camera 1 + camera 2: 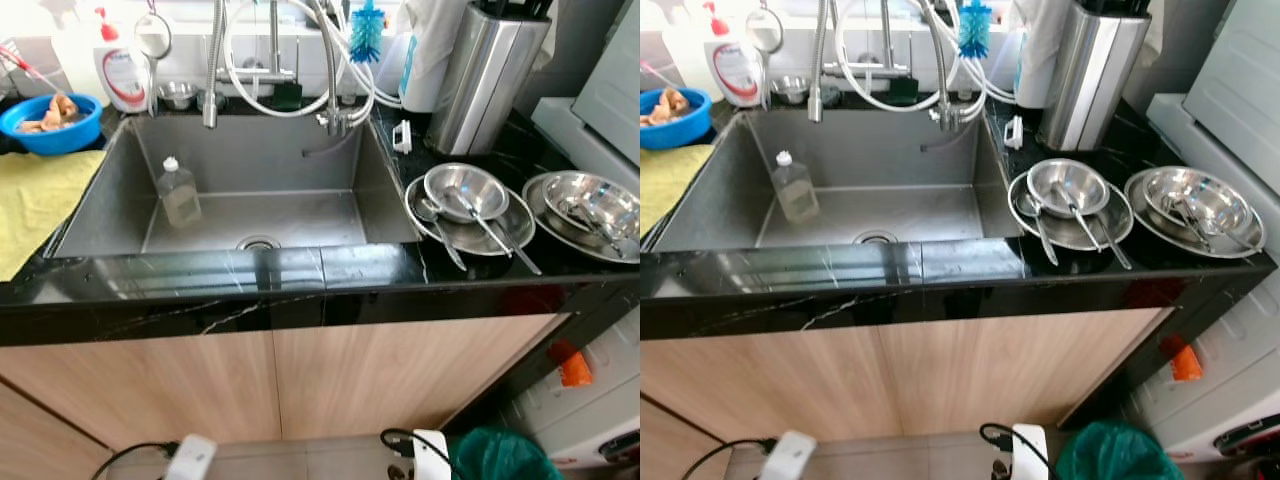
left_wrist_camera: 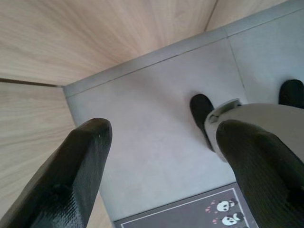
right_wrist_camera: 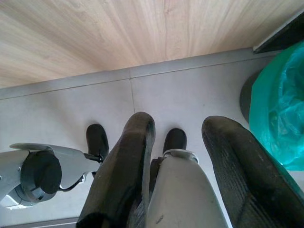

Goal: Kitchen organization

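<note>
A black marble-veined worktop (image 1: 300, 275) carries a deep stainless steel sink (image 1: 250, 175), and inside the sink a small clear plastic bottle with a white cap (image 1: 178, 192) stands against the left wall, near the round drain (image 1: 258, 243). On the worktop just right of the sink lies a round steel plate (image 1: 470, 215) with a smaller steel bowl (image 1: 464, 190) and two long steel spoons (image 1: 480, 228) on it; beside it, further right, sits a second steel plate with a bowl and cutlery (image 1: 590, 205). Behind these stands a tall brushed-steel knife block (image 1: 485, 75). To the left of the sink a yellow cloth (image 1: 35, 200) is spread, with a blue plastic bowl of food scraps (image 1: 50, 120) behind it. Both arms hang low before the wooden cabinet doors (image 1: 280, 385): the left gripper (image 2: 161, 156) has its fingers spread wide over the grey floor tiles (image 2: 152, 118), holding nothing, and the right gripper (image 3: 178, 156) likewise has its fingers apart and empty, near a green plastic bin bag (image 3: 280, 114).
</note>
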{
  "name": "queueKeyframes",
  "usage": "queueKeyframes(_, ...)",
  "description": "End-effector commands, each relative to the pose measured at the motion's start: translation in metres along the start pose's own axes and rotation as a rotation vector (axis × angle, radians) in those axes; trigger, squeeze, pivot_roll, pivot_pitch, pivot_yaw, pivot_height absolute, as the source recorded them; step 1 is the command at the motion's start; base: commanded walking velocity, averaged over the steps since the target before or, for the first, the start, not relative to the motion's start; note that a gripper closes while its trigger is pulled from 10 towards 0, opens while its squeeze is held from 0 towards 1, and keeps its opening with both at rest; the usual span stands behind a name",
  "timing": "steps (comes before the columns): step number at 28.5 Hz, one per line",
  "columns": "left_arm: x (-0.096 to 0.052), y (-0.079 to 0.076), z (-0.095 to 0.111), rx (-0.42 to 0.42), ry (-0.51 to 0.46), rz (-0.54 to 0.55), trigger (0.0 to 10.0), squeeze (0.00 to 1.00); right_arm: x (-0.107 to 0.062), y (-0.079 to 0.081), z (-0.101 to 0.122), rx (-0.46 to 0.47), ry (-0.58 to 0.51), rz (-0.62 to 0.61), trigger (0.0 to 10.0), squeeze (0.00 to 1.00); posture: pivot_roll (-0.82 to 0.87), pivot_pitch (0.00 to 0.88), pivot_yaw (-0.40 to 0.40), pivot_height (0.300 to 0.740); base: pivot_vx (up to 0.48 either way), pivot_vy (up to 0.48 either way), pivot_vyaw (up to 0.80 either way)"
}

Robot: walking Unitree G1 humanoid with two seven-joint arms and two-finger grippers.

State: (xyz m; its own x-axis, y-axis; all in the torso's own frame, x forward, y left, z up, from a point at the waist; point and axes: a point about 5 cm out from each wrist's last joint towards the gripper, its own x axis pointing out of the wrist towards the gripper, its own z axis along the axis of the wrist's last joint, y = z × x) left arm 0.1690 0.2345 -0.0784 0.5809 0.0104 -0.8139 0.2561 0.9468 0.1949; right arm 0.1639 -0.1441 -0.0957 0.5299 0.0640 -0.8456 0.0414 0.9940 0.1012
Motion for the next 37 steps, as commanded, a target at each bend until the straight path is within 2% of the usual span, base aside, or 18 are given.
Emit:
queueKeyframes(1, 0.0, -0.003, -0.002, -0.017, -0.001, -0.019, 10.0, 0.0, 0.0, -0.001, -0.001, -0.007, 0.002, -0.006, 10.0, 0.0, 0.1, 0.0, -0.053, 0.74, 0.0, 0.0, 0.0)
queueKeyframes(4, 0.0, -0.003, -0.001, -0.016, -0.004, -0.022, 10.0, 0.0, 0.0, -0.001, -0.001, -0.01, 0.001, -0.006, 10.0, 0.0, 0.1, 0.0, -0.054, 0.74, 0.0, -0.16, 0.0)
queueKeyframes(6, 0.005, -0.017, 0.009, -0.011, -0.006, -0.03, 10.0, 0.0, 0.0, -0.002, 0.0, -0.01, 0.0, -0.006, 10.0, 0.0, 0.1, 0.0, -0.055, 0.74, 0.0, -0.304, 0.0)
queueKeyframes(8, 0.006, -0.02, 0.011, -0.008, -0.006, -0.031, 10.0, 0.0, 0.0, -0.002, 0.0, -0.01, 0.0, -0.006, 10.0, 0.0, 0.1, 0.0, -0.055, 0.74, 0.0, -0.307, 0.0)
queueKeyframes(12, 0.012, -0.046, 0.025, -0.007, -0.016, -0.054, 10.0, 0.0, 0.0, -0.002, 0.001, -0.037, 0.005, -0.004, 10.0, 0.0, 0.1, 0.0, -0.055, 0.74, 0.0, -0.3, 0.25)
queueKeyframes(14, 0.013, -0.051, 0.028, -0.007, -0.02, -0.061, 10.0, 0.0, 0.0, -0.002, 0.001, -0.033, 0.005, -0.004, 10.0, 0.0, 0.1, 0.0, -0.055, 0.74, 0.0, -0.277, 0.58)
queueKeyframes(16, 0.014, -0.067, 0.036, 0.003, -0.027, -0.08, 10.0, 0.0, 0.0, -0.002, 0.0, 0.01, 0.005, -0.007, 10.0, 0.0, 0.1, 0.0, -0.055, 0.74, 0.0, -0.266, 0.0)
queueKeyframes(21, 0.016, -0.078, 0.043, -0.004, -0.029, -0.076, 10.0, 0.0, 0.0, -0.002, 0.0, 0.002, 0.008, -0.006, 10.0, 0.0, 0.09, 0.0, -0.055, 0.74, 0.0, -0.048, 0.0)
queueKeyframes(24, 0.016, -0.067, 0.039, -0.005, -0.017, -0.06, 10.0, 0.0, 0.0, -0.002, 0.0, 0.003, 0.006, -0.006, 10.0, 0.0, 0.09, 0.0, -0.055, 0.74, 0.0, 0.0, 0.0)
queueKeyframes(30, 0.015, -0.06, 0.036, -0.019, -0.013, -0.058, 10.0, 0.0, 0.0, -0.002, 0.001, -0.007, -0.001, -0.004, 10.0, 0.0, 0.09, 0.0, -0.059, 0.74, 0.0, 0.0, 0.0)
queueKeyframes(37, 0.013, -0.052, 0.029, -0.023, -0.007, -0.056, 10.0, 0.0, 0.0, -0.003, 0.006, -0.02, -0.057, -0.003, 10.0, 0.0, 0.08, 0.0, -0.059, 0.74, 0.0, 0.0, 0.0)
